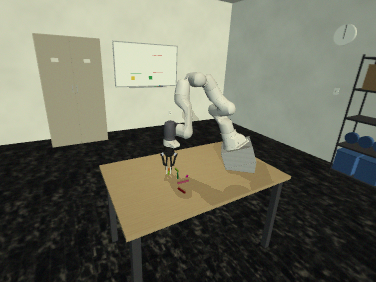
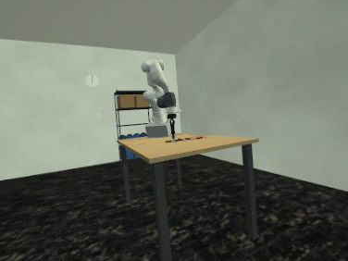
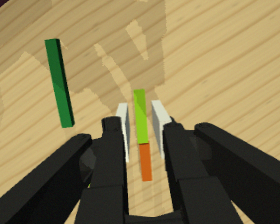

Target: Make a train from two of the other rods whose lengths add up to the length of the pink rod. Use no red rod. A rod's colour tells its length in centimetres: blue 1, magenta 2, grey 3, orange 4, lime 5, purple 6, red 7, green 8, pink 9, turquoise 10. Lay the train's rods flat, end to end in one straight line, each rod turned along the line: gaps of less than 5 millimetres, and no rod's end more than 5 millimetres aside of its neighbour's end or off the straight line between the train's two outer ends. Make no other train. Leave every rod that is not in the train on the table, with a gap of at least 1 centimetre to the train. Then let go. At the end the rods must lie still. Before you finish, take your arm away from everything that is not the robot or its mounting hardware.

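- The lime rod [image 1: 169, 172] [image 3: 140, 112] and the orange rod [image 3: 145, 162] are lying flat on the table [image 1: 130, 190] [image 2: 222, 143] [image 3: 225, 75], end to end and running along nearly one line. By the colour key they are adding up to the pink rod's nine.
- The joint is showing no clear gap in the wrist view, and neither rod is visibly stepping aside, so the train is probably meeting its limits; millimetres are escaping these pictures.
- The gripper [image 1: 168, 169] [image 2: 174, 139] [image 3: 140, 115] is standing over the train with its fingers modestly spread, one on each side of the lime rod, bare wood showing between rod and pads. It is pinching nothing.
- The green rod [image 1: 177, 175] [image 3: 59, 82] is lying well apart from the train, while the pink rod [image 1: 183, 182] and the red rod [image 1: 181, 190] [image 2: 199, 138] are resting farther off, staying out of it.
- A yellow-green sliver is peeping out beside the fingers; its gap to the train is remaining unclear.
- Building and letting go are apparently finishing; what is remaining is lifting straight up without brushing the lime rod, and leaving everything lying still.
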Controlling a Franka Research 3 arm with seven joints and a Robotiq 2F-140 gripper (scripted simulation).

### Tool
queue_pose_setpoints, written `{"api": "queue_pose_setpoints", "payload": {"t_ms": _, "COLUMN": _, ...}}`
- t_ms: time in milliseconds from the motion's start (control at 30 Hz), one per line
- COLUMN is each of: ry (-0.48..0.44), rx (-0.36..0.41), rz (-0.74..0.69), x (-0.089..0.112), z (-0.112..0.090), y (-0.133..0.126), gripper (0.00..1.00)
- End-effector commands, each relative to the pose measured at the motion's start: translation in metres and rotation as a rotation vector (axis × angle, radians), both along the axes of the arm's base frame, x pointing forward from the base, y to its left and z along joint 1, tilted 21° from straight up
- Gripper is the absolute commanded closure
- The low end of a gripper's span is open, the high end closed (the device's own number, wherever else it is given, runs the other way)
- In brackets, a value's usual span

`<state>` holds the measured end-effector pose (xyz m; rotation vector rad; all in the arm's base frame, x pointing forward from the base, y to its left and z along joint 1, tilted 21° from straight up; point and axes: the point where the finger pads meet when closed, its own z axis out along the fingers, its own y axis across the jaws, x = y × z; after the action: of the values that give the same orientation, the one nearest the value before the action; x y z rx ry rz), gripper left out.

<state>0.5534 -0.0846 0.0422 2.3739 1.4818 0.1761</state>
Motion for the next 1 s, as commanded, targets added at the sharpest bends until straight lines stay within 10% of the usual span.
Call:
{"api": "queue_pose_setpoints", "payload": {"t_ms": 0, "ry": -0.003, "rx": 0.002, "rz": -0.005, "x": 0.001, "z": 0.0, "y": 0.0, "gripper": 0.85}}
{"api": "queue_pose_setpoints", "payload": {"t_ms": 967, "ry": -0.003, "rx": 0.002, "rz": -0.005, "x": -0.024, "z": 0.083, "y": 0.02, "gripper": 0.85}}
